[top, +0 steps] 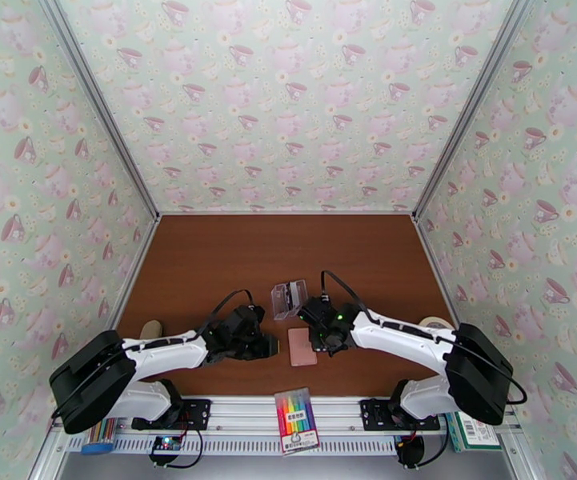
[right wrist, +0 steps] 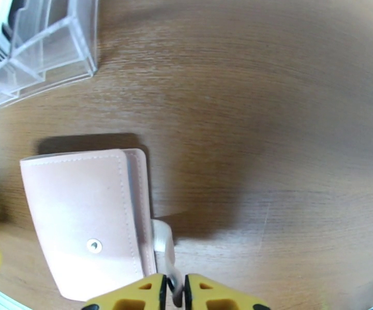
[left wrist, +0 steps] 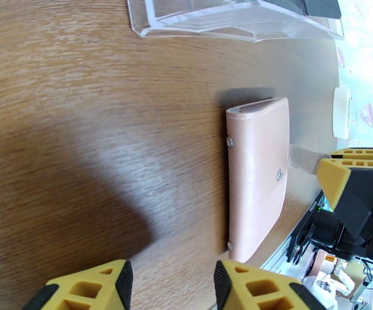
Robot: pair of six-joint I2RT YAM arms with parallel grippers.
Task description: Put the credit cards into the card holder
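Note:
The pink card holder lies closed on the brown table between my two grippers. It appears again in the left wrist view and the right wrist view. My right gripper is shut on its snap tab, at the holder's right edge. Left of the holder, my left gripper stands open with nothing between its fingers. The dark credit cards stand in a clear plastic box just behind the holder.
A pack of coloured markers lies on the front rail. A white tape roll sits at the right table edge, a small beige object at the left. Patterned walls enclose three sides.

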